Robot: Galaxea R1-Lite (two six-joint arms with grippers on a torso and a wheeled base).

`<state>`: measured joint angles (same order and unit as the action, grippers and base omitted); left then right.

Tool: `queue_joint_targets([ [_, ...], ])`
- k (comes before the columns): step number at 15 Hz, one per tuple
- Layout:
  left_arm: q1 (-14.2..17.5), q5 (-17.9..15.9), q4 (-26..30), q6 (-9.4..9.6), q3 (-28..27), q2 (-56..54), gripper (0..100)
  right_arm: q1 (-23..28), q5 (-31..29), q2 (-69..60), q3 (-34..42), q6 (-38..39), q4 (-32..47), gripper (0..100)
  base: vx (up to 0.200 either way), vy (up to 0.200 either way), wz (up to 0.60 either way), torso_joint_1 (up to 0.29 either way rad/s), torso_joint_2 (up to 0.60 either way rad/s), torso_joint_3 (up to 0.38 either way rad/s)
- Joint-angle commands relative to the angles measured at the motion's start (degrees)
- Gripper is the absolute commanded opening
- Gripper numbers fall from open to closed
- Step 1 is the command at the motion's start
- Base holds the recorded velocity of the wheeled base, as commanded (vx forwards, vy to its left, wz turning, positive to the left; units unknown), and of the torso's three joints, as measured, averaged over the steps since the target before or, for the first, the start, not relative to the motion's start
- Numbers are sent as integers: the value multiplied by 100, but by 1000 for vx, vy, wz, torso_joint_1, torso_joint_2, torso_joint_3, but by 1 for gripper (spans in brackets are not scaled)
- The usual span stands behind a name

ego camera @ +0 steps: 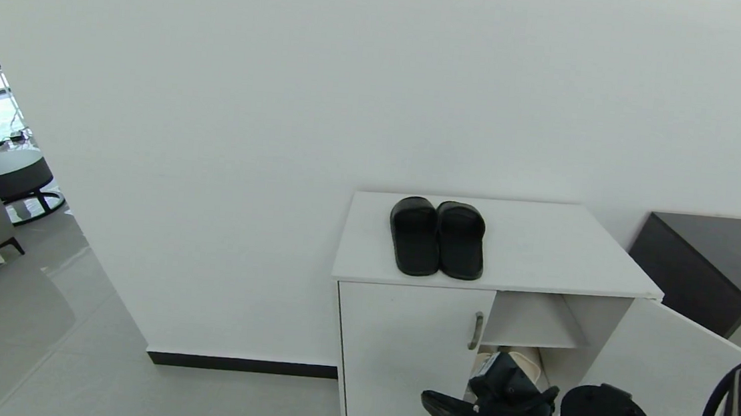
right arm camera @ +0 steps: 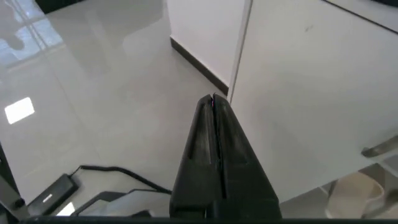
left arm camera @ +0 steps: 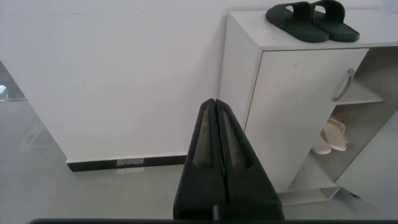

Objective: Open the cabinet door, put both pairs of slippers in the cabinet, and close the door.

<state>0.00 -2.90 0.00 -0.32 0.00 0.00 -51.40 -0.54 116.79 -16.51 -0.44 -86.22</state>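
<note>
Black rubber slide slippers [ego camera: 437, 237] sit atop the white wooden cabinet [ego camera: 554, 251]; cream slippers [left arm camera: 331, 135] already inside, low; white right door [ego camera: 659, 354] open. My left fingers [left arm camera: 204, 134] and right fingers [right arm camera: 200, 137] are clenched, empty. Left: stow black pair, shut door.

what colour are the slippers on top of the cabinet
Plain black. The slippers show best in the head view, side by side on the white cabinet top.
</note>
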Motion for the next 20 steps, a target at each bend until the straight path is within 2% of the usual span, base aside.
queue_joint_targets([
  [1,0,0,0,-3,0,9,0,-169,-1432,-833,-1487,615,2496,0,0,0,0,0,0,0],
  [2,0,0,0,-3,0,9,0,-301,-1687,-1114,-2041,1266,3384,0,0,0,0,0,0,0],
  [3,0,0,0,-3,0,9,0,-318,-1739,-1246,-2243,1450,3788,0,0,0,0,0,0,0],
  [4,0,0,0,5,0,9,0,-336,-2214,-1360,-2674,1485,4527,100,0,0,0,0,0,0],
  [6,0,0,0,5,0,9,0,-345,-2996,-1228,-3034,1494,4826,100,0,0,0,0,0,0],
  [7,0,0,0,5,0,9,0,-354,-3172,-1193,-3095,1494,4834,100,0,0,0,0,0,0],
  [8,0,0,0,5,0,9,0,-354,-3770,-982,-3280,1494,4843,100,0,0,0,0,0,0],
  [9,0,0,0,5,0,9,0,-336,-4095,-815,-3333,1494,4817,100,0,0,0,0,0,0],
  [14,0,18,0,-12,0,9,0,-55,-4174,-385,-3403,1494,4544,100,0,0,0,0,0,0],
  [20,0,35,0,-21,0,9,0,24,-4183,-174,-3456,1494,4386,100,200,0,0,4,3,0],
])
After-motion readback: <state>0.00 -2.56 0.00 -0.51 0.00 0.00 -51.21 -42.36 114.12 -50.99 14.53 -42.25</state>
